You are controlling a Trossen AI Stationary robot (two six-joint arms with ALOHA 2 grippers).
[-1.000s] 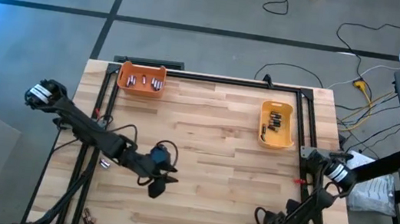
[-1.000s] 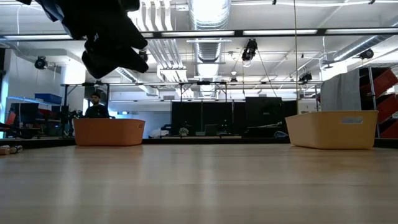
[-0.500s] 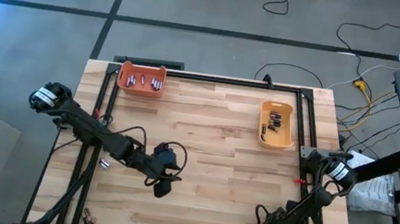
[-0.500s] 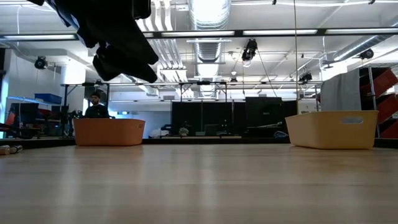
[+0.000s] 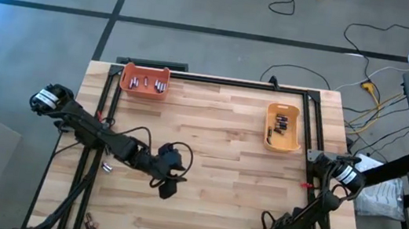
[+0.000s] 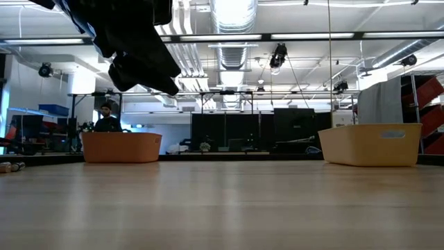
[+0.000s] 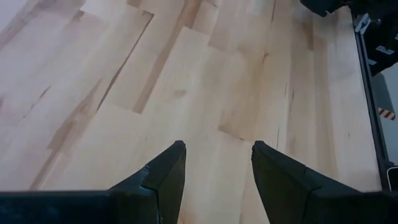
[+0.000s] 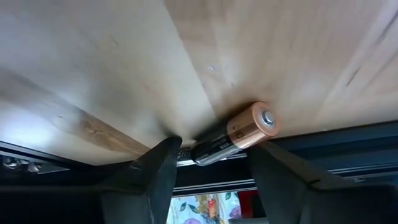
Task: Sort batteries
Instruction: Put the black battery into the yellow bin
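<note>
Battery (image 8: 233,135), copper-and-black cylinder, at table's near right edge between right gripper (image 8: 211,171) fingers, which stand apart, not yet clamped. Likely rigid, smooth, prone to rolling; grasp mid-barrel. Left gripper (image 7: 216,168) open, empty, mid-table. Far: orange bin (image 5: 143,89), yellow bin (image 5: 267,135), sorted batteries (image 5: 280,125) inside.

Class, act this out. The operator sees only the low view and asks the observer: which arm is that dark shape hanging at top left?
Observer: The left arm. The left gripper is open and empty above the table.
Operator: What's in the bins?
Observer: Silvery batteries in the orange bin, dark batteries in the yellow bin.
Operator: And the right arm?
Observer: The right gripper is at the table's edge, with a copper-topped battery right in front of it.
</note>
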